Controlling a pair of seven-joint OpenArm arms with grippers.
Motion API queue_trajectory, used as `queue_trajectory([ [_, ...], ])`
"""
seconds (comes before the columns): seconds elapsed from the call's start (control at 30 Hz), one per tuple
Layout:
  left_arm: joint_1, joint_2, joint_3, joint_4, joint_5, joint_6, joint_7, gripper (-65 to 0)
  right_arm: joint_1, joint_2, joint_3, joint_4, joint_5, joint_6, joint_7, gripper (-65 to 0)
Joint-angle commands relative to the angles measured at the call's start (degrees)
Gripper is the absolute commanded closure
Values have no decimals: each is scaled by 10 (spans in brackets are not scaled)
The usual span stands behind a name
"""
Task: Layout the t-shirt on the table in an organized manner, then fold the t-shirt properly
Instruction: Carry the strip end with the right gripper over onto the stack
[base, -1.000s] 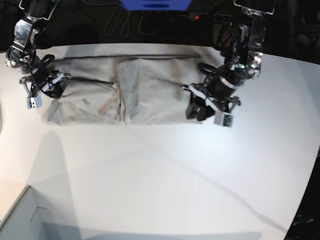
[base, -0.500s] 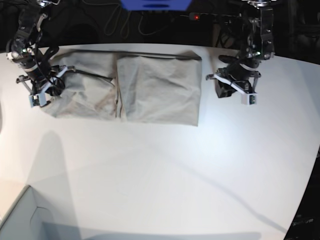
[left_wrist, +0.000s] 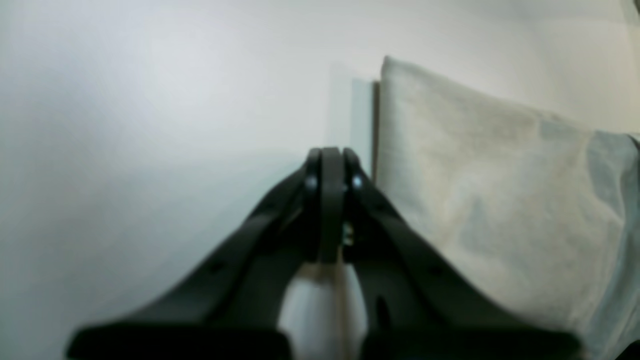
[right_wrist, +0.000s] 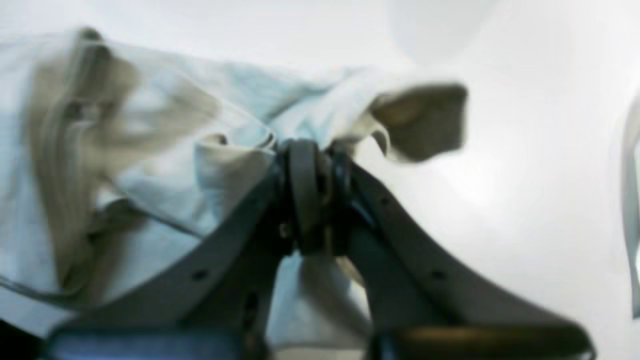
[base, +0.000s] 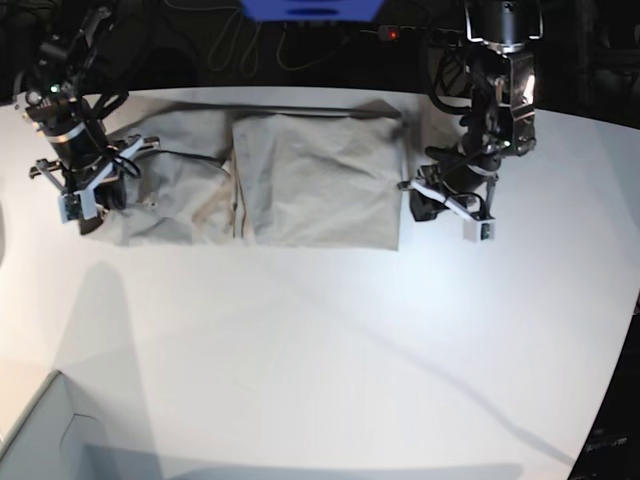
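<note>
The shirt lies along the far part of the table, folded into a long band with a vertical crease near its middle. The right gripper is clamped on a bunched fold of cloth at the shirt's end; a loose flap curls up just past its tips. In the base view that end looks rumpled and lifted under the gripper. The left gripper is closed on nothing, its tips just beside the shirt's other edge, over bare table. From the base view it sits just off the shirt's corner.
</note>
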Motion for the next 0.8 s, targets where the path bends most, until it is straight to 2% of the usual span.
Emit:
queue_trajectory([
  [0.0, 4, 1, 1, 1, 16, 8, 26, 0, -6, -3, -13, 19, 9, 4, 13, 0],
  [0.3, 4, 3, 1, 0, 16, 8, 28, 0, -51, -24, -160, 70, 8, 4, 13, 0],
  [0.6, 5, 3, 1, 0, 19, 8, 28, 0, -34, -31, -294, 71, 7, 4, 12, 0],
  [0.77, 6, 3, 2, -1, 20, 8, 28, 0, 11, -32, -353, 64, 7, 4, -52, 0],
])
